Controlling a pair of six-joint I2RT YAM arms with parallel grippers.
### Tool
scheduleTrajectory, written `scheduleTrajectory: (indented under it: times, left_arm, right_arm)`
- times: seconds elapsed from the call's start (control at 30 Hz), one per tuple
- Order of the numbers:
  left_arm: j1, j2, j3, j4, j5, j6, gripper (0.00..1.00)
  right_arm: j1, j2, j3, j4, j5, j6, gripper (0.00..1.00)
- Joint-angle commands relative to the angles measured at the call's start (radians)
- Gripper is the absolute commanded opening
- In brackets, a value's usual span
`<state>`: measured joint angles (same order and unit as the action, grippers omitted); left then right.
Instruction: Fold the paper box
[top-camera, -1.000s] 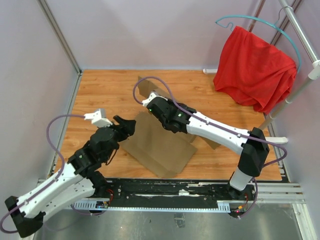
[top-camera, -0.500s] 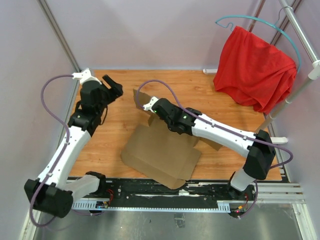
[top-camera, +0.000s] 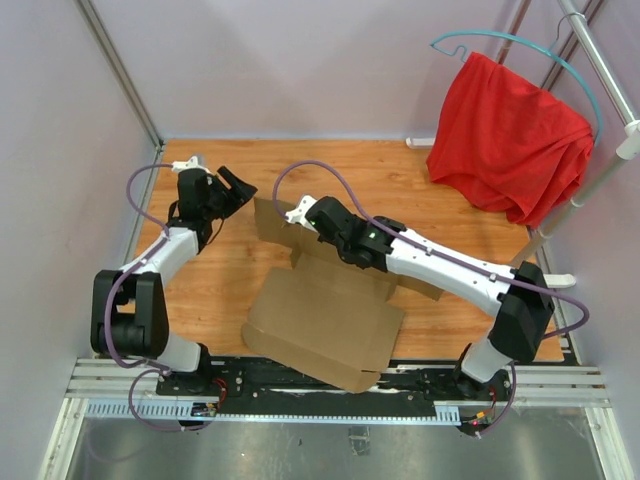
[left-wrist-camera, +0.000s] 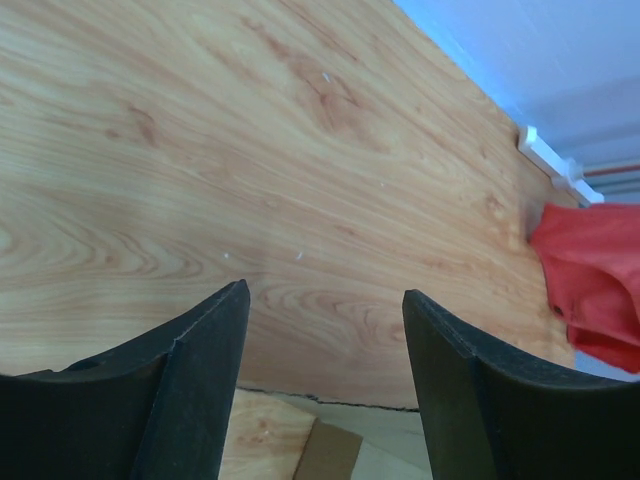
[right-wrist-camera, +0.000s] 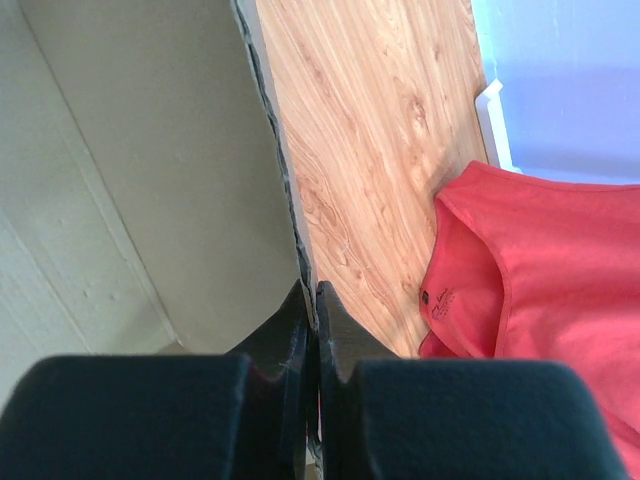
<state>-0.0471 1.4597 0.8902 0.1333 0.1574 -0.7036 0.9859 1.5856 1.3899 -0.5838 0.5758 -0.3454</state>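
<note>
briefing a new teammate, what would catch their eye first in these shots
The red cloth hanging at the far right stands out most against the pale walls. Next is the cardboard box, unfolded and partly raised over the middle of the wooden table, with the right hand pinched shut on the edge of its far flap. The left hand hovers open over the far left of the table.

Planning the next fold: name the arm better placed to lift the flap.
Right: the right gripper is shut on an edge of the paper box; the left gripper hangs open over the table, off it.
</note>
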Motion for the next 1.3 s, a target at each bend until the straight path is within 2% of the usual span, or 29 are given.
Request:
scheduleTrajectory:
  times: [0.0, 0.47, 0.67, 0.87, 1.1, 1.27]
  left_arm:
    - [0.009, -0.015, -0.083, 0.215, 0.114, -0.017, 0.68]
    - [0.006, -0.169, -0.293, 0.285, 0.166, 0.010, 0.65]
    - [-0.005, -0.223, -0.388, 0.357, 0.208, 0.023, 0.65]
    - [-0.005, -0.307, -0.436, 0.335, 0.146, 0.033, 0.65]
    - [-0.005, -0.379, -0.435, 0.342, 0.067, 0.026, 0.66]
    - [-0.004, -0.251, -0.410, 0.456, 0.104, 0.009, 0.66]
  right_arm:
    - [-0.006, 0.055, -0.021, -0.011, 0.018, 0.050, 0.01]
    - [0.071, 0.165, -0.068, 0.022, 0.209, 0.045, 0.01]
    - [0.128, 0.200, -0.082, 0.047, 0.355, 0.041, 0.01]
    - [0.131, 0.162, -0.065, 0.052, 0.466, 0.035, 0.01]
    - [0.131, 0.031, -0.144, 0.303, 0.567, -0.201, 0.01]
    - [0.133, -0.087, -0.313, 0.517, 0.494, -0.313, 0.01]
